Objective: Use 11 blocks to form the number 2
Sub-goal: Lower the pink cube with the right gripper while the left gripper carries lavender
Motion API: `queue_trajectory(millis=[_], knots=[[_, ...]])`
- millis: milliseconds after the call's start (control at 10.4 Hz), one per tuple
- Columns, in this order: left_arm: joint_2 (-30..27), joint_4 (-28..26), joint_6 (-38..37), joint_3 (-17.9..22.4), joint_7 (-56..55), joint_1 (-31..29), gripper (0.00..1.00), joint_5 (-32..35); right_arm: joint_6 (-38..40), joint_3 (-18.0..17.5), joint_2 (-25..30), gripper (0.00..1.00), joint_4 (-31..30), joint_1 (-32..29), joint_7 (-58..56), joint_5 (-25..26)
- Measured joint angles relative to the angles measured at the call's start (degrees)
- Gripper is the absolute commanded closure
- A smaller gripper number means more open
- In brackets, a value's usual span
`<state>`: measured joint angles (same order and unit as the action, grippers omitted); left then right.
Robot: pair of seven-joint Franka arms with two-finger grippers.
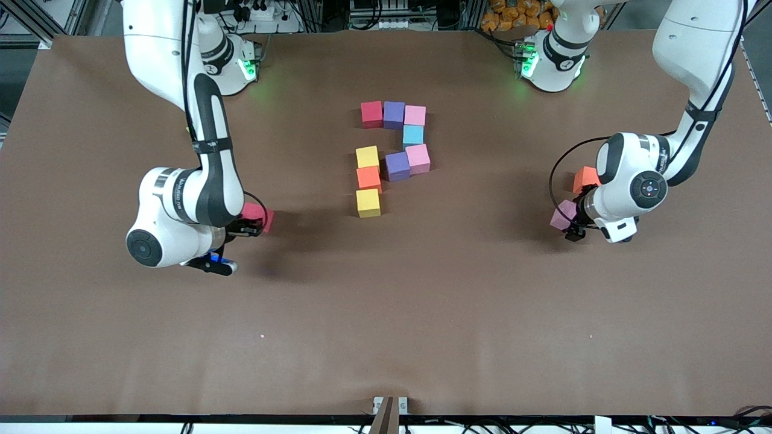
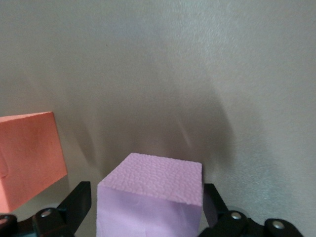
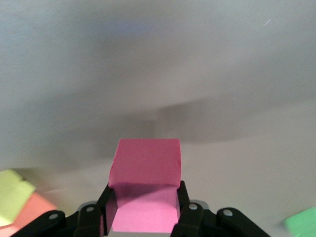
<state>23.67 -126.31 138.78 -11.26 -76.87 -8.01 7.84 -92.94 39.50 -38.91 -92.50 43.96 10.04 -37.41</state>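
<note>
Nine blocks (image 1: 392, 154) placed. Right claw (image 1: 256, 224) pinching pink cube (image 1: 259, 217); left claw (image 1: 570, 226) spread around lilac-pink cube (image 1: 564, 214), not gripping. Next, judged: carry pink cube beside lowest yellow cube (image 1: 368, 203), start bottom stroke.

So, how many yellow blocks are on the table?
2. Both in the central figure: one yellow block just farther from the camera than the orange block, one just nearer. The arms may hide others.

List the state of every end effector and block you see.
Right end effector: shut on a pink-red block.
Left end effector: open, straddling a pink block beside an orange block.
Nine blocks: resting mid-table, forming an unfinished figure.
</note>
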Motion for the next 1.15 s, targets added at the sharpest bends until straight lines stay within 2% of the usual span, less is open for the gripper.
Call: queue_trajectory(millis=[96,192,289,385,674,770,866,1155], knots=[[0.3,0.0,0.0,0.0,0.0,0.4,0.31,0.2,1.6,0.0,0.0,0.66,1.3,1.2,4.4,-1.4],[0.4,0.0,0.0,-0.1,0.0,0.7,0.74,0.3,2.3,-0.1,0.1,0.65,2.5,2.9,9.9,-2.9],[0.4,0.1,0.0,-0.1,0.0,0.8,0.94,0.3,2.3,-0.2,0.1,0.65,3.4,5.1,15.7,-4.2],[0.4,0.3,0.0,-0.1,0.0,0.8,1.00,0.3,2.3,-0.2,0.1,0.66,4.5,7.7,21.6,-5.3],[0.4,1.7,-1.3,-0.1,-0.1,0.5,1.00,0.3,2.1,-0.3,0.1,0.68,6.1,13.1,32.9,-9.1],[0.4,3.3,-3.5,-0.1,-0.2,0.4,1.00,0.3,1.7,-0.3,0.1,0.75,6.1,14.0,35.2,-10.2],[0.4,5.1,-5.5,0.0,-0.4,0.3,1.00,0.3,1.2,-0.3,0.1,0.76,6.3,14.9,37.2,-11.0],[0.4,7.2,-7.0,-0.2,-3.5,0.6,1.00,0.3,-3.7,-0.4,0.1,0.76,7.1,19.3,46.4,-12.9]])
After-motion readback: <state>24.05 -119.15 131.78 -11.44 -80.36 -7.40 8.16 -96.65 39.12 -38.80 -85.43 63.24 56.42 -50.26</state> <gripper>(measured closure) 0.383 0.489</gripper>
